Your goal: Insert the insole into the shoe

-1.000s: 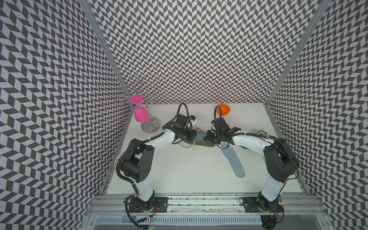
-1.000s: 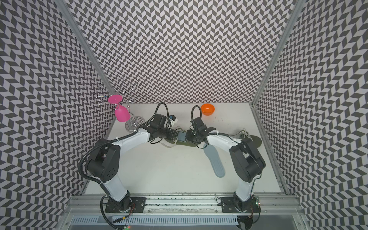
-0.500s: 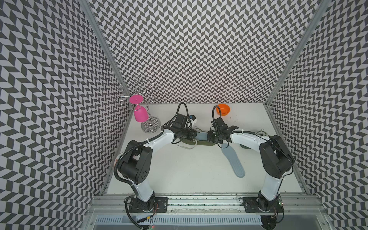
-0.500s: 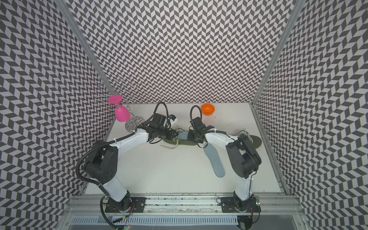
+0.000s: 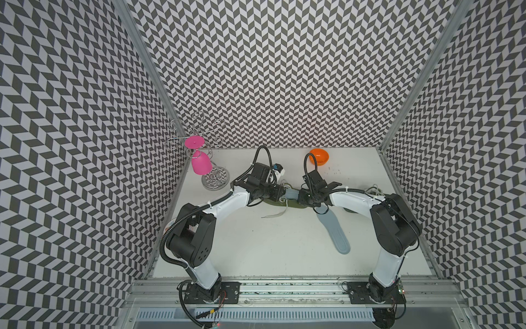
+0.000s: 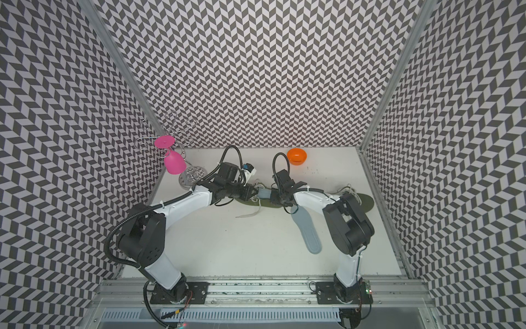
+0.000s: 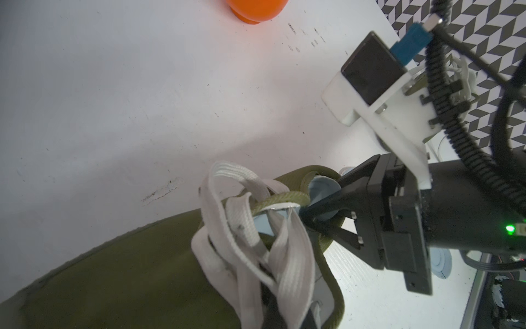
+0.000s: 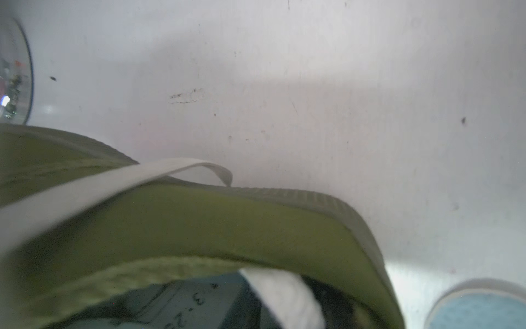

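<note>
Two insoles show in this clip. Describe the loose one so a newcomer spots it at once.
On the white table, look just inside the right arm. A long grey-blue insole lies flat there, pointing toward the front rail. Unlike the other insole, partly inside the olive shoe, it lies bare outside any shoe.

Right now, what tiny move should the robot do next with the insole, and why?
Probably press the insole's heel down flat with the right pincer: it curls up against the back rim of the shoe, and the pincer's jaws stand parted around it.
</note>
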`<act>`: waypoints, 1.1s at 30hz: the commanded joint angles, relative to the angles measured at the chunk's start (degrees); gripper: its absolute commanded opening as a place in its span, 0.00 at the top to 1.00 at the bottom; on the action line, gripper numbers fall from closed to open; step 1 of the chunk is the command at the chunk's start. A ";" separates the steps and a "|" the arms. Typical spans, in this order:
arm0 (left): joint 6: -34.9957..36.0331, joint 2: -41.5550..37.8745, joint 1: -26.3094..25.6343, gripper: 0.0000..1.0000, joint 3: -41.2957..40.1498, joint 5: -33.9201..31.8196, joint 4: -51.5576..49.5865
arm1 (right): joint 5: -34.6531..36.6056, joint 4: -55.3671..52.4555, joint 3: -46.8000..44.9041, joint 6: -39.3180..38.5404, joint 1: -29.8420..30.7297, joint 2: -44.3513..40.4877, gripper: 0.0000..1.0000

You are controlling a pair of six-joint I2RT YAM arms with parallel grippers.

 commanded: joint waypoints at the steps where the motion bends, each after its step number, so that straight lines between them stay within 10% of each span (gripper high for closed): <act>1: -0.07 -0.20 -0.26 1.00 0.48 1.46 4.14 | -4.11 -2.10 3.33 -1.46 0.47 -1.93 0.59; 16: 1.87 1.55 0.72 1.00 1.52 -3.50 2.01 | 4.31 -9.10 5.39 -7.53 -1.13 -6.75 0.48; 33: 2.48 1.28 -0.26 1.00 2.34 -3.51 1.48 | -3.28 -4.16 4.27 -6.54 -1.46 -3.75 0.92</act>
